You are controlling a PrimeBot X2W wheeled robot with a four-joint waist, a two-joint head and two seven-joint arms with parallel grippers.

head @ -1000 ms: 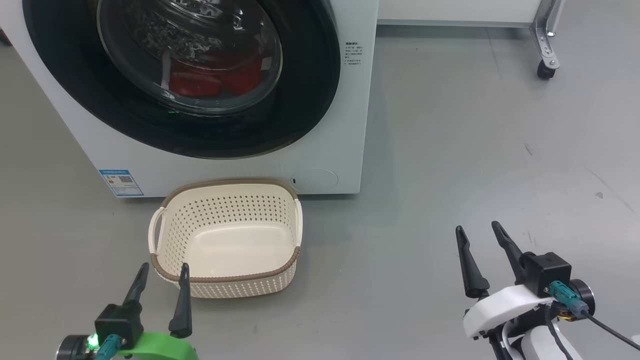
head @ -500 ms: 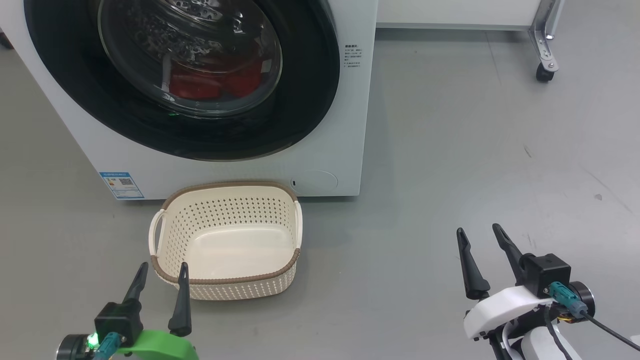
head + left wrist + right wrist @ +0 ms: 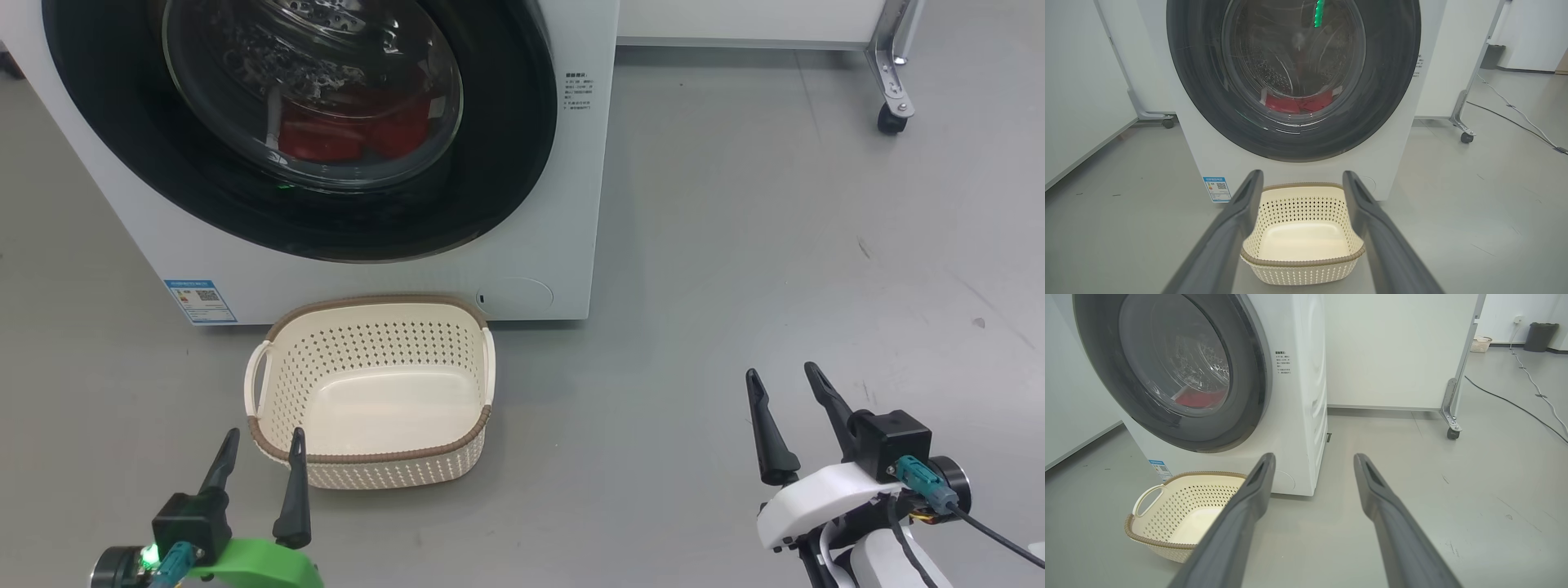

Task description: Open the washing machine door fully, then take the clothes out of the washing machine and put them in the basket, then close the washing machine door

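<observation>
- Grey, smooth floor (image 3: 735, 245) with a few dark scuffs runs under everything, and white walls and panels close it in
- Left claw (image 3: 265, 434) sits at the lower left of the head view, fingers spread wide and empty, its tips just short of the near rim of the basket (image 3: 367, 454)
- Right claw (image 3: 780, 371) sits at the lower right, well apart from the basket, also spread wide with nothing between its fingers
- The basket stands upright on the floor, mouth up and empty, just in front of the washing machine (image 3: 571, 204); its long side runs across, along the machine's front, with a handle at each end
- Blue label (image 3: 200, 300) sits on the machine's lower left corner, just behind the basket's left handle
- Door (image 3: 506, 163) is closed flat against the machine's front and faces the robot, its glass bulging outward
- Clothes (image 3: 351, 135) lie low in the drum, showing red through the glass
- Left wrist view looks straight at the door, with the basket framed between its two fingers; right wrist view sees the machine at an angle, with its right flank in sight
- Wheeled frame (image 3: 890, 114) stands beyond the machine to the right; the right wrist view adds a dark bin (image 3: 1540, 336) and a second pale basket (image 3: 1480, 344) by the far wall
</observation>
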